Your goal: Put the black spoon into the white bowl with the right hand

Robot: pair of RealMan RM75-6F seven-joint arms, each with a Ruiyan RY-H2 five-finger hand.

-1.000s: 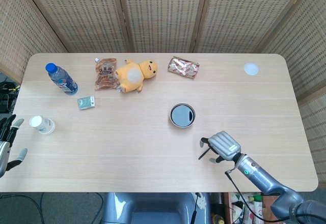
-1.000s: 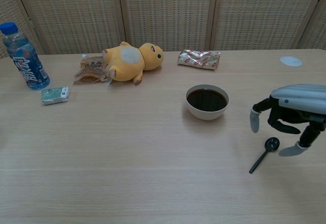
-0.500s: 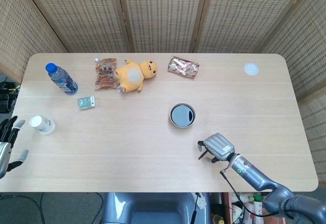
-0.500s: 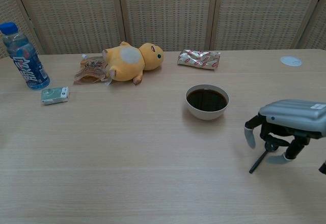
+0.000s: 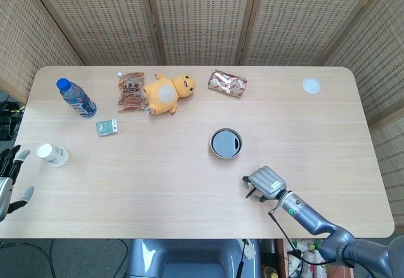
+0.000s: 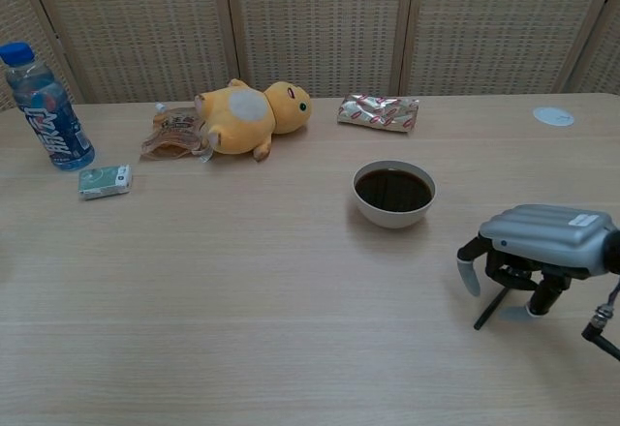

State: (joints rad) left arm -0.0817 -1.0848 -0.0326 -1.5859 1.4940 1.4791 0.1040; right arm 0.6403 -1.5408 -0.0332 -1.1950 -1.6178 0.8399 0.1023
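The white bowl [image 5: 226, 143] [image 6: 393, 194], dark inside, stands right of the table's middle. Near the front edge, right of the bowl, the black spoon [image 6: 489, 310] lies on the table. Only its handle shows, pointing toward the front left. My right hand [image 5: 265, 182] [image 6: 536, 252] is low over the spoon's head, palm down. Its fingers [image 6: 468, 278] curl down on either side of the spoon and stay apart, and no grip shows. My left hand [image 5: 9, 180] hangs off the table's left edge with fingers spread and nothing in it.
A blue bottle [image 5: 76, 98], a green packet [image 5: 106, 127] and a paper cup [image 5: 52, 155] are at the left. A yellow plush toy [image 5: 168, 93] and two snack packs [image 5: 130, 90] [image 5: 227, 83] lie along the back. A white disc [image 5: 310, 86] sits far right.
My right hand has moved down over the spoon, covering its head, and its fingers have curled closer around it. The spoon has not moved.
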